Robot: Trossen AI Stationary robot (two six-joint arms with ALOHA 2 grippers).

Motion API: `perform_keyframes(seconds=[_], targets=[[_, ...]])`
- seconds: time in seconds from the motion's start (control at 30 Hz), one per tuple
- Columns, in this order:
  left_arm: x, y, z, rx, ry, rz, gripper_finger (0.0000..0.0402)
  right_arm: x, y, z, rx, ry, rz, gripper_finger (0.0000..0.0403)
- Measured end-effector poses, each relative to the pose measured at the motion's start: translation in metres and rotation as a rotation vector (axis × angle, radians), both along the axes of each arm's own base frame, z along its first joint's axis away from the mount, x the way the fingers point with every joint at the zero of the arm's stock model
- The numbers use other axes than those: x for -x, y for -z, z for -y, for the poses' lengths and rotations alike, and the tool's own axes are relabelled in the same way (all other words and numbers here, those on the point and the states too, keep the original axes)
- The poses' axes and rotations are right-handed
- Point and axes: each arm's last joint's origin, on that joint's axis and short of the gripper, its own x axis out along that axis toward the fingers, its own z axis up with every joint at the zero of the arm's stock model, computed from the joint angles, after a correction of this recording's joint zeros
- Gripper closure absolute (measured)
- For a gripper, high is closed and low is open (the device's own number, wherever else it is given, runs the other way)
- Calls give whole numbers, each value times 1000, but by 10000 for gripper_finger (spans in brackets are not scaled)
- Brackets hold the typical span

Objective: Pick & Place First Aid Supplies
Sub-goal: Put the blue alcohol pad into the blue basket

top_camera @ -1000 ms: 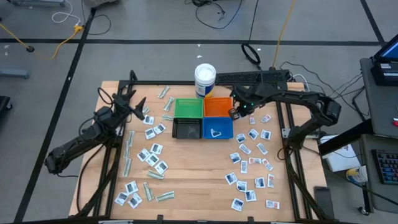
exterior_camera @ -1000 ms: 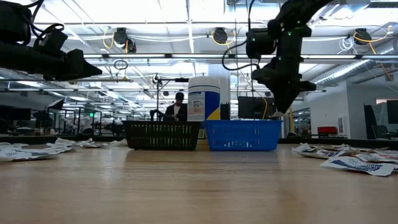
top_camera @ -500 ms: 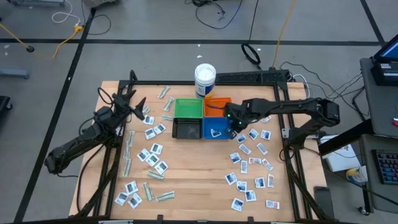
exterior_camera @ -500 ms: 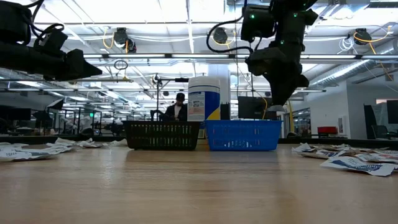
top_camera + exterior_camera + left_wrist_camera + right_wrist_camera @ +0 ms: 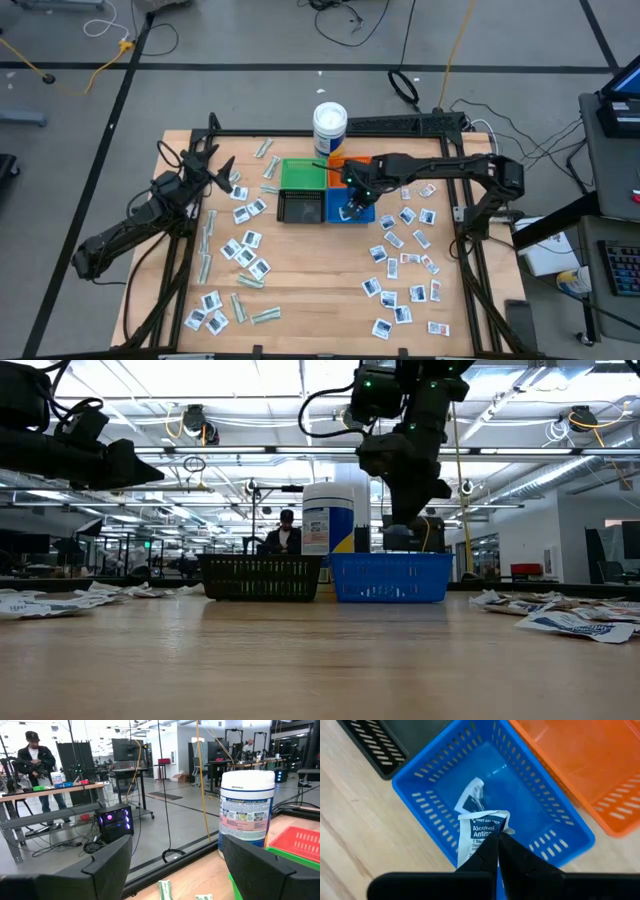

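Now the right arm has swung inward from above the scattered packets on the right half of the pale wooden worktop (image 5: 300, 270), past the orange square plastic bin (image 5: 352, 171), and its right tool (image 5: 352, 203) hangs over the blue square slotted plastic bin (image 5: 349, 206). That carry puts the task at its release step: judging from the position, the packet only needs letting go to land with the one already lying on the blue bin's floor.

The left arm has not moved; its left tool (image 5: 222, 172) waits above the left side of the worktop with its fingers spread wide and nothing between them.

The right tool's fingers are pressed fully together, pinching the lower edge of a white squarish antiseptic sachet with dark blue print (image 5: 484, 834), which hangs directly above the blue bin's interior. It is thin and flat, slightly curled at its upper edge, and looks light enough to flutter when dropped. Beneath it a second white sachet (image 5: 472, 795) lies creased on the bin floor. Many more white sachets (image 5: 400, 265) and slim pale-green strips (image 5: 264, 316) are spread over both sides of the worktop, so most of the sorting remains.
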Motion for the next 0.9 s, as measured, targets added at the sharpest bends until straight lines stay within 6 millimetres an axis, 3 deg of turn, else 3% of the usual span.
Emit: perform_keyframes(seconds=[0.33,0.63,0.77,0.9], targets=[[0,0,0,0,0,0,94,-17,41,4,24,-38,-92,403],[0,0,0,0,0,0,94,-20,47,5,31,-64,-93,397],[0,0,0,0,-1,0,94,-20,47,6,28,-59,-92,370],[0,0,0,0,0,0,94,-20,47,7,24,-44,-92,314]])
